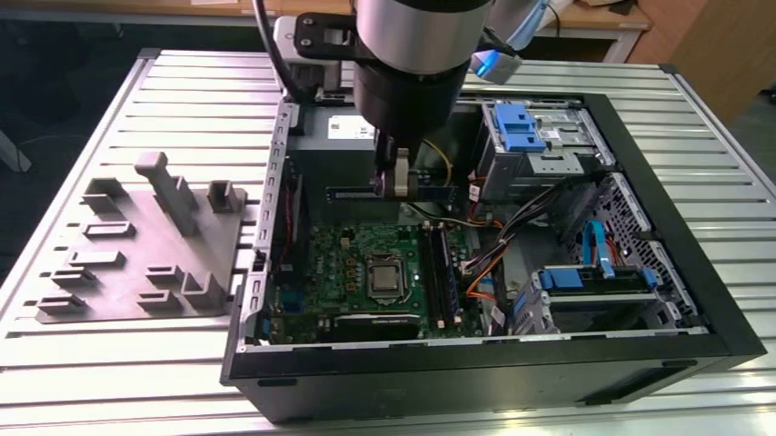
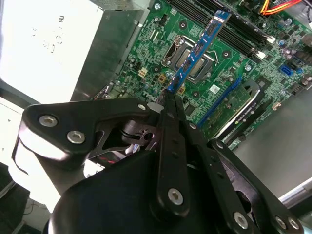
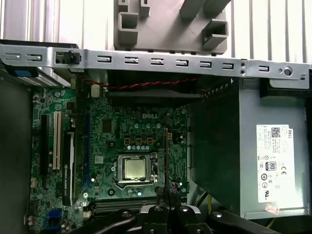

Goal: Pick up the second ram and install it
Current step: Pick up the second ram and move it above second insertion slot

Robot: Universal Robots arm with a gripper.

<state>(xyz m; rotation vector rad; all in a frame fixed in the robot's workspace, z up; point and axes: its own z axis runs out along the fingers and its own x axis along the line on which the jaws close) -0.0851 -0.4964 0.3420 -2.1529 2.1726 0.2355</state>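
While I hang over the open computer case (image 1: 679, 272), my gripper (image 1: 394, 182) is clamped near the middle of the ram stick (image 1: 358, 193), with both fingers pressed flat against its faces. In the second wrist view the ram stick (image 2: 195, 51) is a long, slim blue board that reaches straight out from my gripper (image 2: 168, 97), with small parts dotted along its face and pale markings towards its far end. In the first wrist view I see the ram stick (image 3: 165, 156) edge-on, a thin dark line rising from my gripper (image 3: 168, 190). The stick is in the air, clear of the green motherboard (image 1: 352, 263), and in the second wrist view it crosses over the CPU socket (image 2: 192, 61) (image 3: 134, 168). From the exterior view it lies level, running left to right across the far part of the case, with an end sticking out on both sides of my gripper. The dark memory slots (image 1: 439, 272) lie just to the exterior view's right of the CPU socket (image 1: 385, 277) and run near to far, so the stick sits crosswise to them and is not seated. A grey parts fixture (image 1: 145, 245) rests on the slatted table (image 1: 73, 381), at the exterior view's left of the case.
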